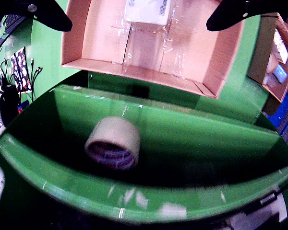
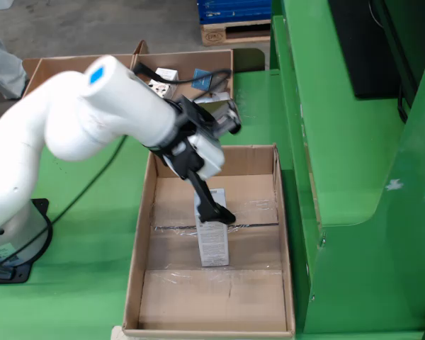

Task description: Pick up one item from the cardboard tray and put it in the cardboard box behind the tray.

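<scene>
In the gripper view, my gripper [image 1: 139, 25] is open, with its black fingers [image 1: 48, 14] spread wide to either side over the open cardboard box [image 1: 105, 64]. A white boxed item [image 1: 146, 12] lies on the box floor between them, free of the fingers. Below the box, a roll of clear tape [image 1: 113, 143] lies on its side in a green tray [image 1: 192, 139]. In the fixed view, the white arm reaches over the same box [image 2: 145, 234]. The gripper [image 2: 216, 211] hangs just above the white item [image 2: 212, 244].
A tall green machine body [image 2: 347, 177] runs along the right of the box. More cardboard boxes with small items [image 2: 191, 74] stand behind the arm. Another cardboard box [image 1: 278, 57] sits at the right in the gripper view, and cables [image 1: 19, 67] lie at the left.
</scene>
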### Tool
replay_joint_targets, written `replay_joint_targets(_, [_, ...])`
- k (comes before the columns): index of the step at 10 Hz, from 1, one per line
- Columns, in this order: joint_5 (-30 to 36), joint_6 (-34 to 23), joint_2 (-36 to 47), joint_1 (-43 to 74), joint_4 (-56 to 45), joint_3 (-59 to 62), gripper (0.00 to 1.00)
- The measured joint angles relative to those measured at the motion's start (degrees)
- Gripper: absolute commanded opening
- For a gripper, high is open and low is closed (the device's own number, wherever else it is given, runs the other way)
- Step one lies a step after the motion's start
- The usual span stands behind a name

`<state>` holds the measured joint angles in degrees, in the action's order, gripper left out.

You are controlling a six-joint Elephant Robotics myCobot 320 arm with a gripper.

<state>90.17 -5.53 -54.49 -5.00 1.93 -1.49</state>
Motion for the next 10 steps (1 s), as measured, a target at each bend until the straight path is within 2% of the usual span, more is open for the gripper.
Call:
replay_joint_targets(4, [1.41, -0.97, 5.36, -0.18, -10.36, 0.18, 1.0])
replay_joint_targets(6, [0.88, -0.97, 5.36, 0.0, -15.11, 0.18, 1.0])
replay_joint_targets(10, [1.14, -0.88, 5.36, 0.08, -17.57, 0.18, 1.0])
